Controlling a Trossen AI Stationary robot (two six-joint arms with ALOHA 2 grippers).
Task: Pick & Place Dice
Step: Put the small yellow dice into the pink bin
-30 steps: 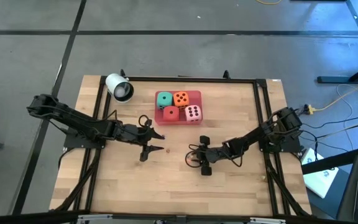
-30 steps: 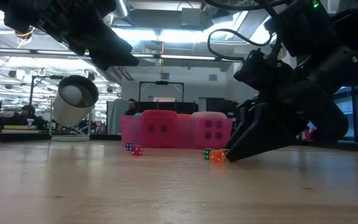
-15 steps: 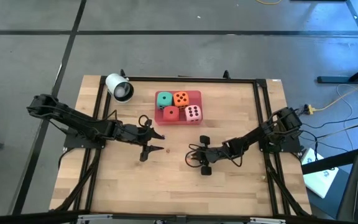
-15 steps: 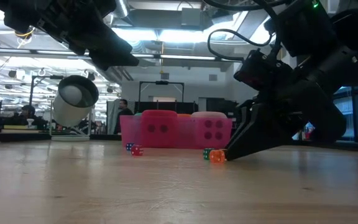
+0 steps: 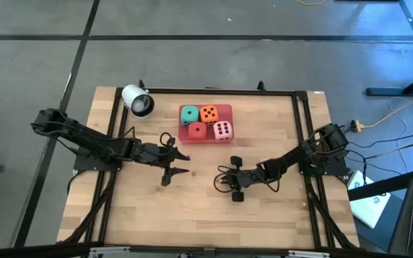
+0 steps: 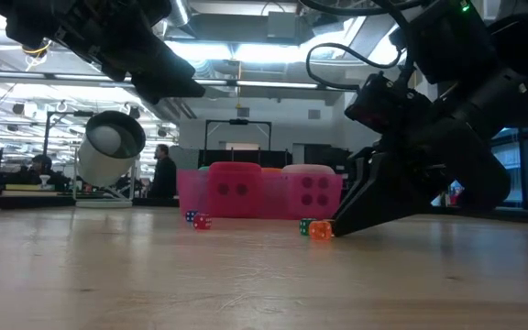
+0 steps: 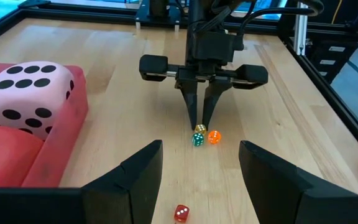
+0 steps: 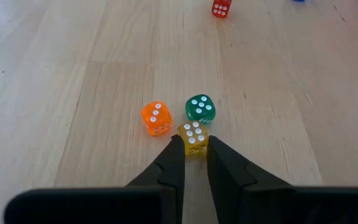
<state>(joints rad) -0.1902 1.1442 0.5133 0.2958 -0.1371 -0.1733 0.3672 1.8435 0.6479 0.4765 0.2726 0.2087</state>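
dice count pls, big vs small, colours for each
Big dice, in the pink tray: 4 (big teal, big orange, big red, big pale pink)
Small dice, on the table: 5 (small orange, small green, small yellow, small red, small blue)
Total: 9

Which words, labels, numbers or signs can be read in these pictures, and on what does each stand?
No printed word, label, brand or digit can be read anywhere.
Six dark pips: upper face of the pale pink die in the pink tray.
Six white pips: upper face of the small yellow die between the fingers of the right gripper.
Pips on some of the other dice: too small to count surely.
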